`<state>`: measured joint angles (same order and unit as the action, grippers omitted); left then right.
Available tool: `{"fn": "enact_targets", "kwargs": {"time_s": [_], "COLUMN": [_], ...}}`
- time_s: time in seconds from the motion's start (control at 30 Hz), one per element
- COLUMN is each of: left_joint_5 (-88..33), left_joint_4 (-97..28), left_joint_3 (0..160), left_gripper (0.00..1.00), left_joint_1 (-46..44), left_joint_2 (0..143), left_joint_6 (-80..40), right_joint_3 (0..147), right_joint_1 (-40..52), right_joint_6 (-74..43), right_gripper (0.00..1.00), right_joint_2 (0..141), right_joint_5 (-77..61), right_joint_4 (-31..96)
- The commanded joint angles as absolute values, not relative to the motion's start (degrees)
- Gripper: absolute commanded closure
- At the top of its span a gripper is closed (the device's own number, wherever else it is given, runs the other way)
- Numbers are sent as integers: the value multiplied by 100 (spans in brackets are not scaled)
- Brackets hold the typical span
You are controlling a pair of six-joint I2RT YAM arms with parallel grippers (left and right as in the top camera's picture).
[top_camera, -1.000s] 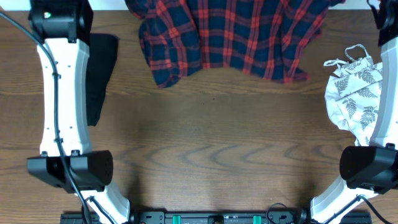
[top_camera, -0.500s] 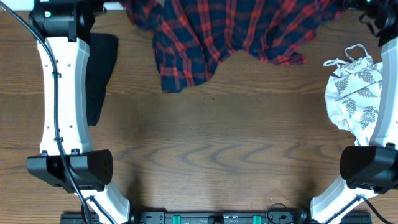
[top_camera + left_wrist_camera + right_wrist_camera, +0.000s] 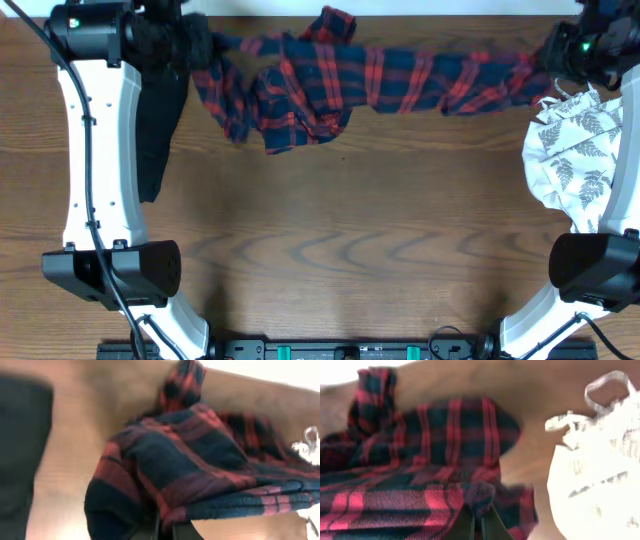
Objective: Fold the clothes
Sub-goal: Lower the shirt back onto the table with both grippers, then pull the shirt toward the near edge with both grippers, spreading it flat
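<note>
Left gripper (image 3: 193, 44) and right gripper (image 3: 552, 54), both clamped on the red-and-navy plaid fabric shirt (image 3: 390, 82) along the frame's top, should lay it down taut and level.

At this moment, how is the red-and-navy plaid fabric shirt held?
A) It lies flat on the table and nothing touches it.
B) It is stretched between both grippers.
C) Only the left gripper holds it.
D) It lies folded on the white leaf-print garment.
B: the red-and-navy plaid fabric shirt runs as a long band from the left gripper, shut on one end, to the right gripper, shut on the other.

one plaid shirt (image 3: 400, 85); one black garment (image 3: 162, 120); one leaf-print garment (image 3: 570, 150)
</note>
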<state>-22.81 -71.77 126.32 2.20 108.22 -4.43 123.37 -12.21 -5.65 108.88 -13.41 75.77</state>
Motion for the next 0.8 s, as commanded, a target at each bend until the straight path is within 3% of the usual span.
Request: {"fn": "enact_targets", "kwargs": {"time_s": [0.0,0.4,0.77], "left_joint_5": [-1658,-1756,-1730], "left_joint_4": [-7625,-9336,-9679], "left_joint_3": [12794,12783,12770], "left_gripper": [94,94,94], "left_joint_1": [635,576,91], "left_joint_2": [10663,10663,10630], "left_joint_6": [-497,-318,-189], "right_joint_3": [12359,12357,11719], "right_joint_1": [-1627,-1614,-1308], "right_joint_6": [-506,-576,-552], "right_gripper": [99,99,99], "right_joint_2": [10960,10960,10938], "right_joint_5": [-185,-198,-528], "right_joint_4": [7841,9695,9723]}}
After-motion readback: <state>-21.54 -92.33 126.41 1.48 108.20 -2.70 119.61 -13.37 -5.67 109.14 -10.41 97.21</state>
